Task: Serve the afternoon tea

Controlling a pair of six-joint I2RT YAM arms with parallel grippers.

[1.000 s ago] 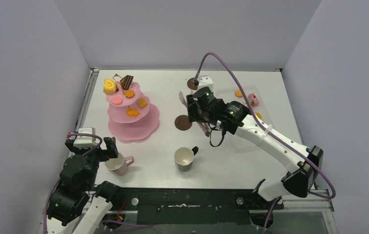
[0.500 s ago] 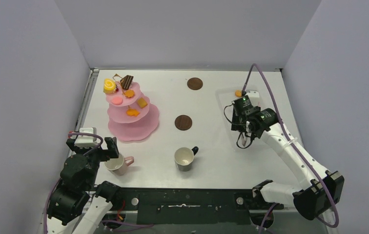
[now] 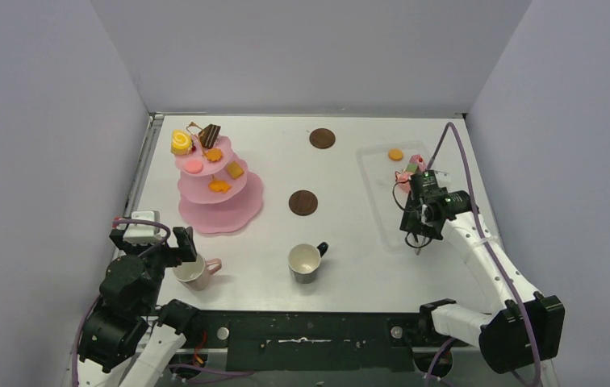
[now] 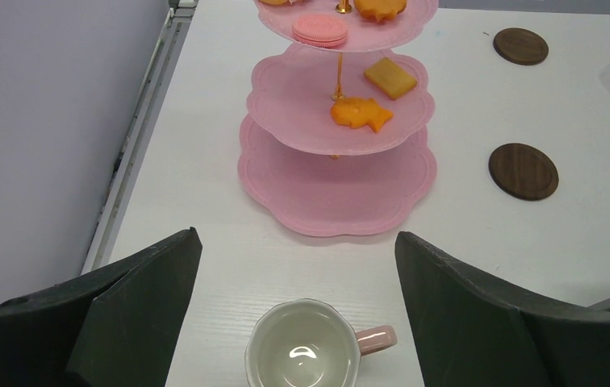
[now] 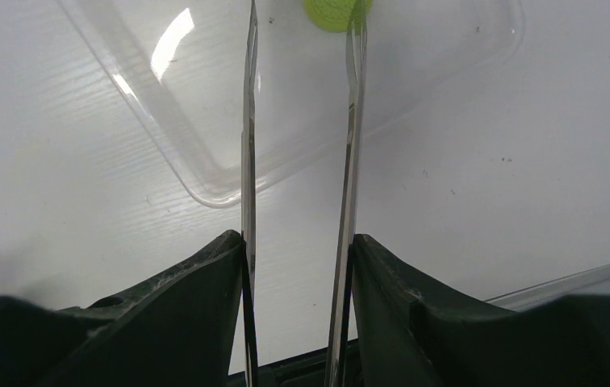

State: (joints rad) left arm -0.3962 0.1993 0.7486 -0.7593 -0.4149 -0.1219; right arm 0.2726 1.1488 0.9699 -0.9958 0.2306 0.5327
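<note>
The pink three-tier stand (image 3: 219, 211) (image 4: 334, 185) holds several toy pastries (image 3: 181, 143) at the back left. A pink mug (image 3: 195, 272) (image 4: 302, 355) stands on the table just below my left gripper (image 3: 174, 246) (image 4: 298, 238), whose jaws are wide open around nothing. The black mug (image 3: 306, 263) sits near the front centre. Two brown coasters (image 3: 323, 138) (image 3: 302, 202) lie bare. My right gripper (image 3: 419, 218) (image 5: 298, 242) is shut on the long metal tongs (image 5: 353, 145), whose tips reach a green pastry (image 5: 336, 12) in the tray.
The clear plastic tray (image 3: 374, 193) (image 5: 165, 153) lies at the right, with an orange pastry (image 3: 396, 154) and a pink one (image 3: 405, 175) in it. Grey walls close in the table on three sides.
My right arm has swung with the tongs from beside the middle coaster to over the tray at the right. The left arm and both mugs have stayed put.
</note>
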